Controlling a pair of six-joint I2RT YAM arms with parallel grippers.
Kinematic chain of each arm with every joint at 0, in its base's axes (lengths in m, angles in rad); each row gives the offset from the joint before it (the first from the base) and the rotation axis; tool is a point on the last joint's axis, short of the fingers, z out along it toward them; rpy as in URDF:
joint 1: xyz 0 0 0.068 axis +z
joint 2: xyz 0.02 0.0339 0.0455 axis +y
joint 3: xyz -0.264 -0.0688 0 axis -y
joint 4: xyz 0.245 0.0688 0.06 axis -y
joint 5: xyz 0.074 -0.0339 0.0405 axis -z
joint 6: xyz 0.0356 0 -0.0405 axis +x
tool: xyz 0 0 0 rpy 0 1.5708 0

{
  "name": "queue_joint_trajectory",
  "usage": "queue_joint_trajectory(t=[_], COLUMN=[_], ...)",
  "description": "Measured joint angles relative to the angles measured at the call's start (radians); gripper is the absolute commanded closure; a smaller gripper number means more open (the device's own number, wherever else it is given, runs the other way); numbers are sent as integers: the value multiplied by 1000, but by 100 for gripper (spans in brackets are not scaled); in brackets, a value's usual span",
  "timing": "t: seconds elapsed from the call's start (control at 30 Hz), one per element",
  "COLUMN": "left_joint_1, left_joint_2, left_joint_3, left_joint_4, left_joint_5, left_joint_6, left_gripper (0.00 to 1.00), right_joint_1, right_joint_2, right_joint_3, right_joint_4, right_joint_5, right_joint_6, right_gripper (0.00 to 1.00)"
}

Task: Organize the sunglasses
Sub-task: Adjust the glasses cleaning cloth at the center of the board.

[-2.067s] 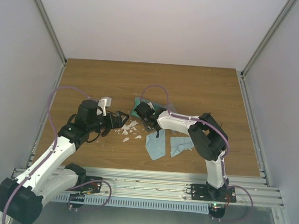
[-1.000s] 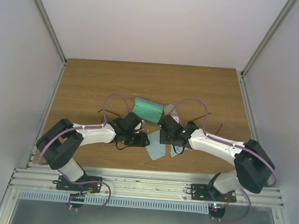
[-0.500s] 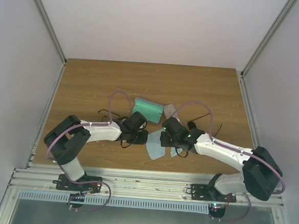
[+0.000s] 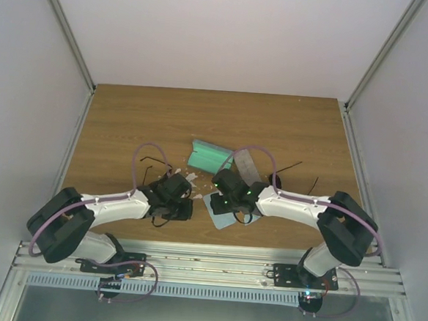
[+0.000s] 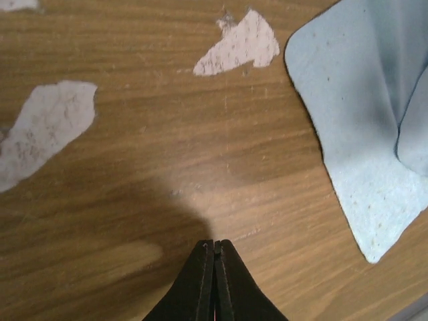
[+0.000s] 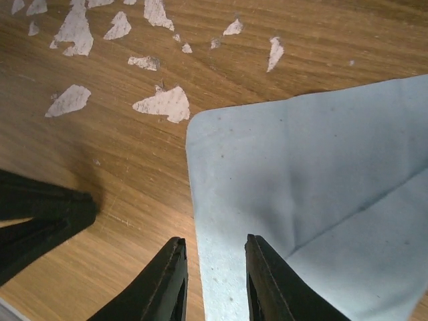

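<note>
Two thin dark wire shapes on the table look like the sunglasses, one (image 4: 151, 160) just behind the left gripper, one (image 4: 293, 166) at the right; lenses are too small to make out. Neither shows in the wrist views. My left gripper (image 5: 215, 245) is shut with nothing between its fingers, low over bare wood just left of a light-blue cloth (image 5: 361, 134). My right gripper (image 6: 215, 242) is open by a narrow gap and straddles the left edge of that cloth (image 6: 301, 174), which lies flat beneath it. In the top view the left gripper (image 4: 187, 206) and right gripper (image 4: 218, 203) nearly meet.
An open case with green lining (image 4: 210, 156) lies behind the grippers, a grey case (image 4: 247, 163) next to it on the right. White worn patches (image 6: 164, 103) mark the wood. The left gripper's black fingers (image 6: 40, 214) show at the left of the right wrist view.
The left arm has pulled back to the left and toward the near edge. The right gripper has shifted left over the cloth's edge and its jaws have narrowed.
</note>
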Motion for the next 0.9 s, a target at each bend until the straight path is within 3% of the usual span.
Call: queue_joint_trajectory(t=[0.13,0.27,0.6,0.9], left_joint_1=[4,6,7,10], left_joint_2=[-43,-37,178,267], left_joint_3=[-27,-17,128,181], left_joint_4=[18,88,162,211], left_joint_5=[31,82,78,100], left_joint_6=[-5,-13,-59,-68], left_gripper=[58,51,56,83], right_joint_1=[20,19,-14,-66], right_joint_2=[47,49,2,-39], right_joint_3=[30,31,-43,-125], right_joint_4=[-7,-35,-37,12], right_joint_5=[56,134,175,110], right_joint_6=[35,87,157,158], right_gripper=[73,70,69,70])
